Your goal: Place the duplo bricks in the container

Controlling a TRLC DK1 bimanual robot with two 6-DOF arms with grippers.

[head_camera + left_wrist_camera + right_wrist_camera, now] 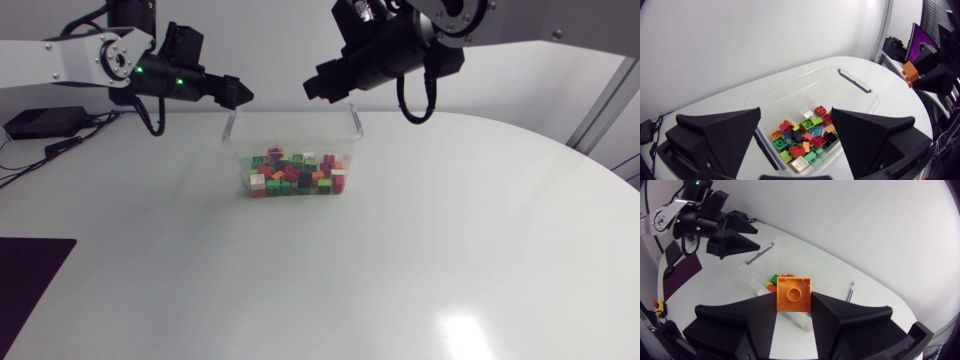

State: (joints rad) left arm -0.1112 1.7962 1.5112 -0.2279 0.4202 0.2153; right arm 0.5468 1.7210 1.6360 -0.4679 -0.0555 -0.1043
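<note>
Presently the right gripper [794, 305] is closed on one orange brick [794, 287], with a finger pressed to each of two opposite sides and only the brick keeping them apart. The brick appears square, so no long axis is noted; a face with a round centre is turned to the wrist camera. The clear container [232, 135] stands on the table [450, 250], its long side running across the head view, with a heap of mixed bricks [295, 175] on its floor. In the head view the loaded gripper hangs above the container's far rim, so the opening lies below and a little ahead of the brick. In my judgement, a short advance over the opening is needed before release. The left gripper [796, 112] hovers near the far left corner, fingers wide apart and holding nothing. It has no part in this placement.
</note>
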